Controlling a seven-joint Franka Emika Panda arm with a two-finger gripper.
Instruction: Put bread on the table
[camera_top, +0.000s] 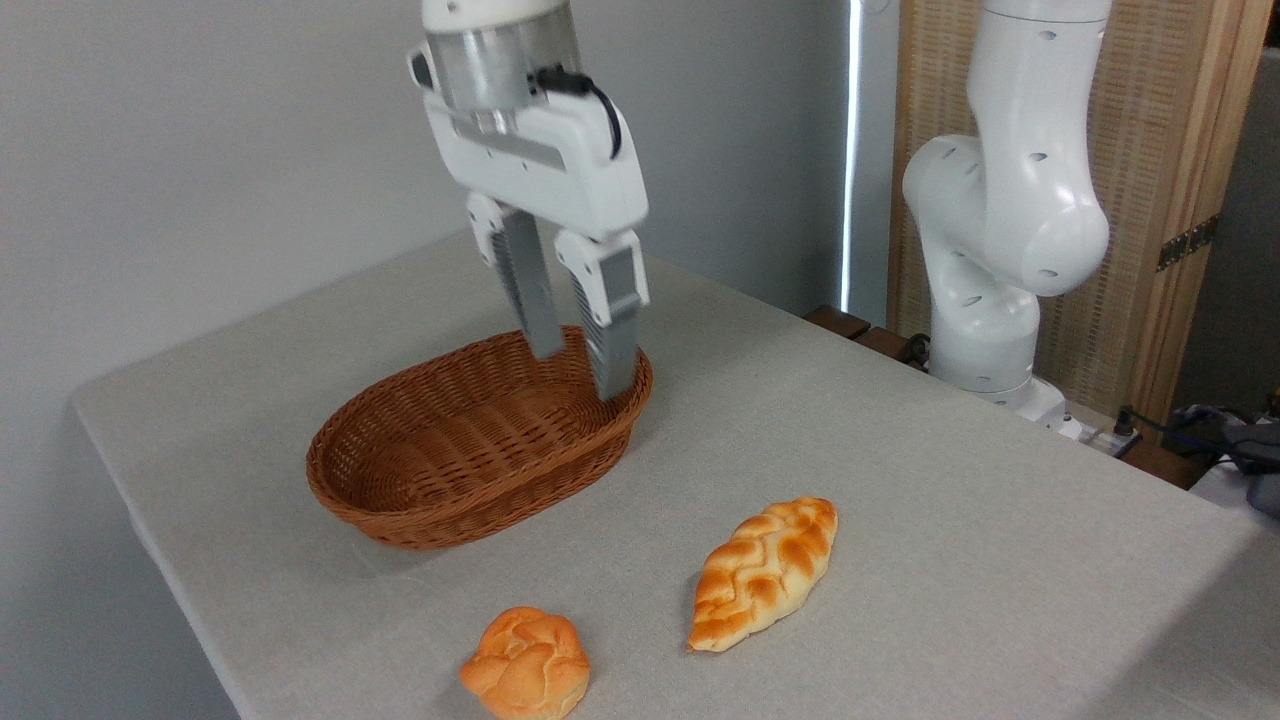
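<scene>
Camera | pincer (580, 372) fully open, holding nothing | bread (763, 573) on table (900, 450)

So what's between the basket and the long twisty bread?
Nothing: in the camera view, only bare table cloth separates the basket from the braided bread. The round bun sits off to the side.

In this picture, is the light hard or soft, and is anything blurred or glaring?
Fixed camera: soft, even light; the basket and the bread throw only faint shadows on the table; everything looks sharp except the gripper, blurred by motion; one bright strip glares at the wall gap behind.
</scene>
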